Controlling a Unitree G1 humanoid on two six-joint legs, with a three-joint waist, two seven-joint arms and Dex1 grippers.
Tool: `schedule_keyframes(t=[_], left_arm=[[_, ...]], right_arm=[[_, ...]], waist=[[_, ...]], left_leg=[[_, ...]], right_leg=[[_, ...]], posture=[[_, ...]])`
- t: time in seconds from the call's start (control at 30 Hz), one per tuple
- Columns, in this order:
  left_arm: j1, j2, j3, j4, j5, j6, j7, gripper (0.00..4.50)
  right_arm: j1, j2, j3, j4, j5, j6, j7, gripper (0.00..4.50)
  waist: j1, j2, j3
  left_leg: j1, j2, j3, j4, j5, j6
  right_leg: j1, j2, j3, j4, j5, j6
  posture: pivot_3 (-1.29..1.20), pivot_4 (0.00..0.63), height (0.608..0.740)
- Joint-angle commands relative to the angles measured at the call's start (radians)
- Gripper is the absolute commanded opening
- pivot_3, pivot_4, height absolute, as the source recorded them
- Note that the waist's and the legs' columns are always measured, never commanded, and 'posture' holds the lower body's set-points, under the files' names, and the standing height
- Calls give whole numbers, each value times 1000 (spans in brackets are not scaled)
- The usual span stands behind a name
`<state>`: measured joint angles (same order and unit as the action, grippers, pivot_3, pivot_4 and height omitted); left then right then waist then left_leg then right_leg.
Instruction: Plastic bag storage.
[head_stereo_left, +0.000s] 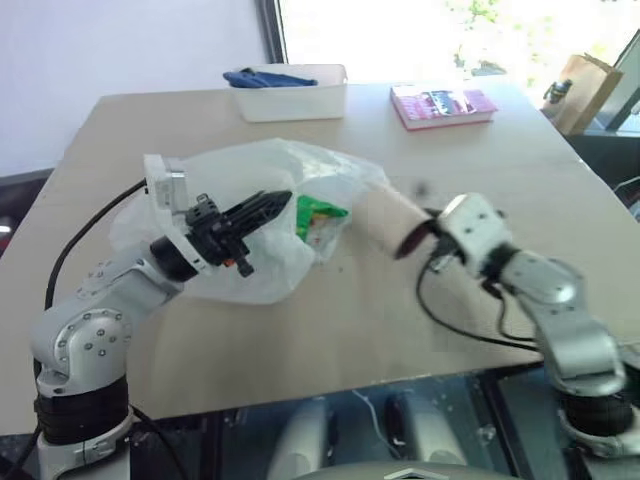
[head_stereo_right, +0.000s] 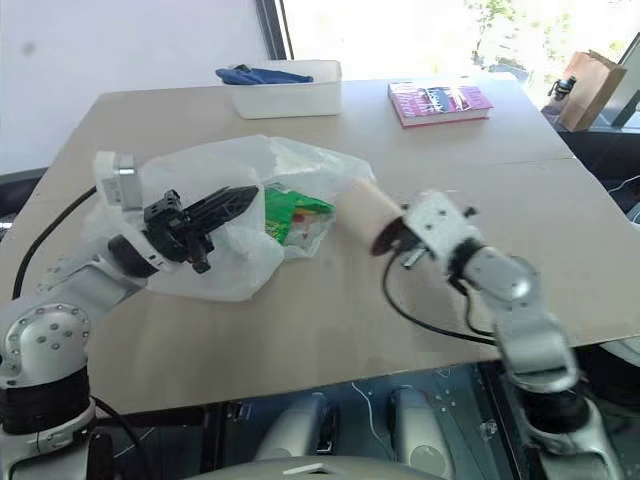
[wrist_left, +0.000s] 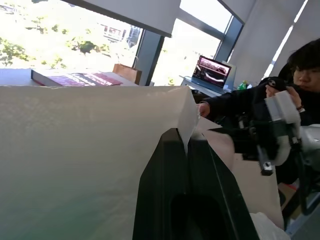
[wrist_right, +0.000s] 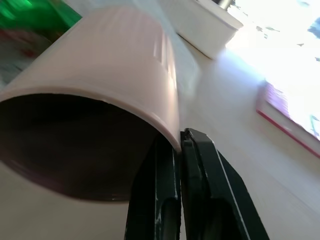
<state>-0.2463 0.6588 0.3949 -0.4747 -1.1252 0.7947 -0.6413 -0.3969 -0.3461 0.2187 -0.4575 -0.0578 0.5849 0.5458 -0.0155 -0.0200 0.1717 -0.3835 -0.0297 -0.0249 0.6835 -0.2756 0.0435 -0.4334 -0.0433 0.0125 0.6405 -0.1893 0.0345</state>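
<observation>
Left claw (head_stereo_left: 262, 208) had its two black fingers pressed together on a fold of the large, thin, crinkly, translucent white plastic bag (head_stereo_left: 240, 175), which lay bunched on the pale wooden table (head_stereo_left: 330, 330) around and beyond that claw. Right claw (wrist_right: 181, 145) was likewise closed, pinching the rim of a pale pink cylindrical cup (wrist_right: 105, 85) turned on its side, its dark open mouth facing back toward the wrist.

The head views showed the layout: the cup (head_stereo_right: 372, 212) was held off the tabletop, its closed end pointing toward the bag's open side, just beside the bag; whether it touched the film could not be told. A small glossy green snack packet (head_stereo_left: 318, 217) sat inside the bag, visible through the film, between the two claws. Beyond both claws, at the far edge of the table, stood a white rectangular plastic tub (head_stereo_left: 292, 95) holding a dark blue cloth (head_stereo_left: 265, 78), and to its right lay a pink-covered book (head_stereo_left: 442, 105).

The left wrist view showed the fingers (wrist_left: 170, 185) clamped on a taut sheet of white film and, beyond them, the right wrist unit, a person in dark clothing (wrist_left: 260, 100) seated past the table, and an open laptop (wrist_left: 215, 72). The right wrist view showed the grip on the cup rim at close range, with green of the packet past the cup.
</observation>
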Motion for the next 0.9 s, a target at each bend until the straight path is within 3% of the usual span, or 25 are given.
schedule_keyframes(t=[0.03, 0.23, 0.33, 0.43, 0.57, 0.77, 0.9], left_arm=[[15, 48, 73, -75, -115, 19, 42, 0], [97, 65, 95, -160, -169, 7, 118, 0], [126, 59, 87, -194, -178, -7, 163, 0], [144, 54, 80, -210, -181, -23, 192, 0], [166, 45, 94, -199, -175, -50, 228, 0], [187, 38, 91, -183, -175, -79, 235, 0], [197, 35, 79, -177, -182, -85, 221, 0]], right_arm=[[-136, 83, 74, 183, -5, -142, -11, 52], [-360, 269, 144, 588, -49, -382, -88, 52], [-499, 413, 128, 847, -53, -517, -168, 52], [-603, 499, 136, 1072, -60, -668, -161, 52], [-604, 552, 130, 1175, 21, -799, -8, 1540], [-480, 469, 141, 1003, 112, -736, 212, 4099], [-414, 404, 134, 891, 112, -693, 259, 4099]], waist=[[2, -1, 0], [0, -1, 1], [-8, -1, 1], [-14, -2, 1], [-12, -2, 1], [-23, -2, 1], [-21, -2, 1]], left_leg=[[0, 0, 0, 0, 0, 0], [0, -2, -2, -2, 0, -1], [1, -1, 0, -4, 1, -2], [0, -1, -1, -11, 3, -5], [0, -2, -3, -14, 3, -5], [-2, -1, -3, -16, 3, -5], [-2, -1, -3, -15, 3, -5]], right_leg=[[0, 0, 0, 0, 0, 0], [0, 0, 0, -1, 0, 0], [-2, 0, 0, -1, 0, -1], [-5, 0, 0, 0, 0, -2], [-5, 0, 0, -2, -1, -4], [-7, -1, 0, -3, -2, -4], [-7, -2, 0, -3, -2, -4]], posture=[[0, 150, 740], [0, 150, 740], [0, 150, 740], [0, 150, 740], [0, 150, 740], [0, 150, 740], [0, 150, 740]])
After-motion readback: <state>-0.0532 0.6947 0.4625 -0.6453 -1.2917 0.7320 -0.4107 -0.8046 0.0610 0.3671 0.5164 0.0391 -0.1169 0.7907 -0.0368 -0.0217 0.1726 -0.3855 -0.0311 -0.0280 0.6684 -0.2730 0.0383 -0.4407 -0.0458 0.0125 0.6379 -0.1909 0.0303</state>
